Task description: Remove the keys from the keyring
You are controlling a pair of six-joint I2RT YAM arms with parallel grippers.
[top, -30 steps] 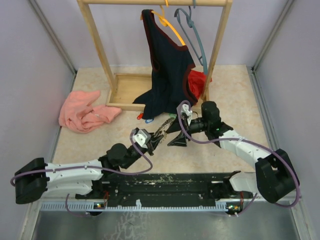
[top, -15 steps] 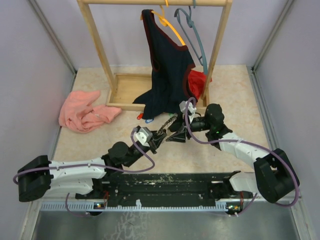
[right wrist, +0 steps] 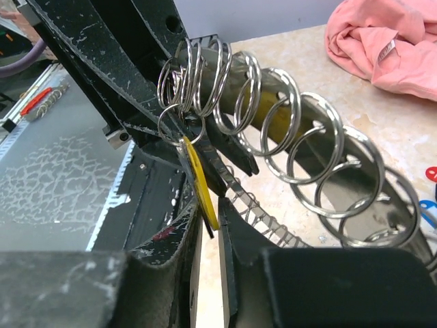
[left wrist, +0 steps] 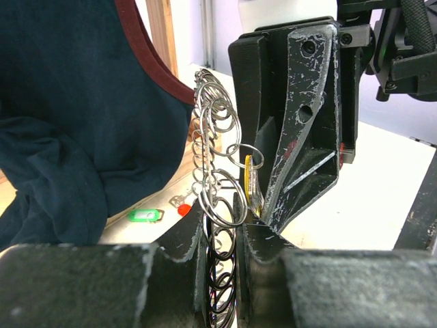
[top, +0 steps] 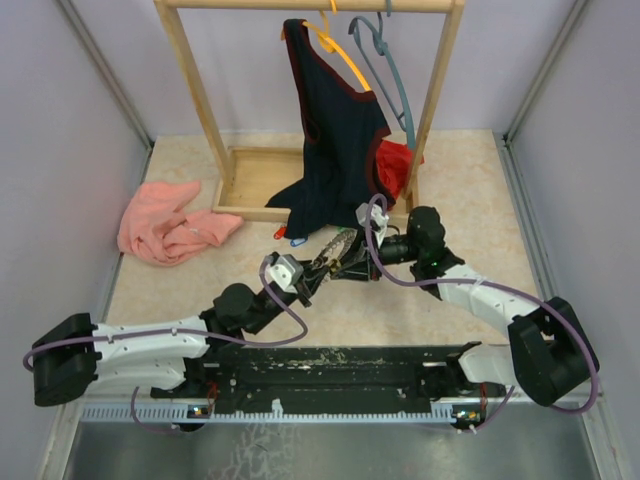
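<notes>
Grey-black beaded flat keyring (left wrist: 217, 171) stands on edge, clamped at its six o'clock in my left gripper (left wrist: 235, 225) to brace it. Just beyond, my right gripper (right wrist: 208, 205) is closed narrowly on the small yellow-tagged key (right wrist: 198, 181), ready to work it off its wire loop. Bare beige tabletop (top: 460, 180) at three o'clock gives pulling room. A loose blue-tagged key (left wrist: 145, 216) lies at ten o'clock, by the hanging navy cloth garment (top: 335, 130).

- I work in a robot test cell: plain pale panels (top: 60, 150) wall in my counter (top: 470, 190).
- My left arm (top: 150, 345) and right arm (top: 480, 295) are bolted to a black rail (top: 330, 365) at its near edge.
- A wooden clothes rack (top: 195, 100) stands on the counter itself.
</notes>
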